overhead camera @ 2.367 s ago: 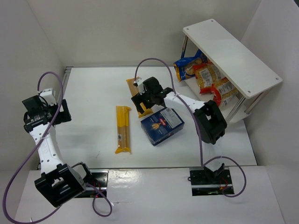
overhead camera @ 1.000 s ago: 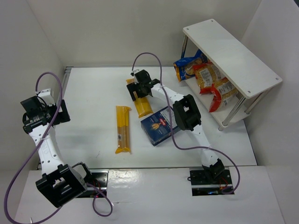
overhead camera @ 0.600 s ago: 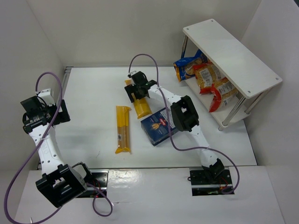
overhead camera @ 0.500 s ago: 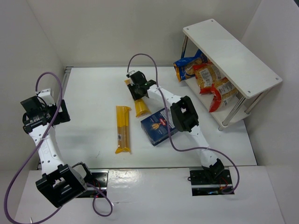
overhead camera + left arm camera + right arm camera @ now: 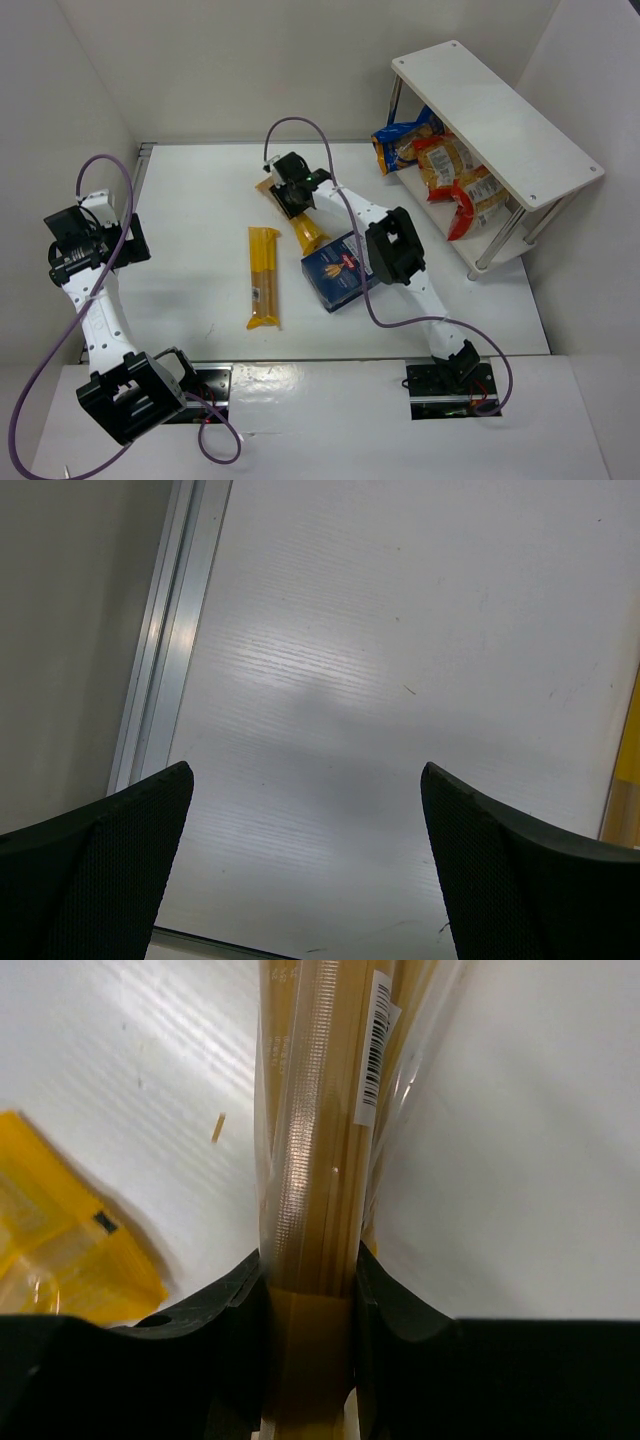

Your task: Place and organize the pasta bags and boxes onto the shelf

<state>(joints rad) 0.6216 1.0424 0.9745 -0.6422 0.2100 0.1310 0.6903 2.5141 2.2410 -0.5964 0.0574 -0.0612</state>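
White table [image 5: 200, 210], right claw [image 5: 310, 1282] pinching spaghetti pack [image 5: 312, 1160], barcode [image 5: 372, 1050] wrist-view only

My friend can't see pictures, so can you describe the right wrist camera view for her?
The right gripper is pinching a long clear pack of spaghetti between its two black fingers. The pack has a white barcode label and stretches away over the white table. More yellow plastic lies at the lower left.
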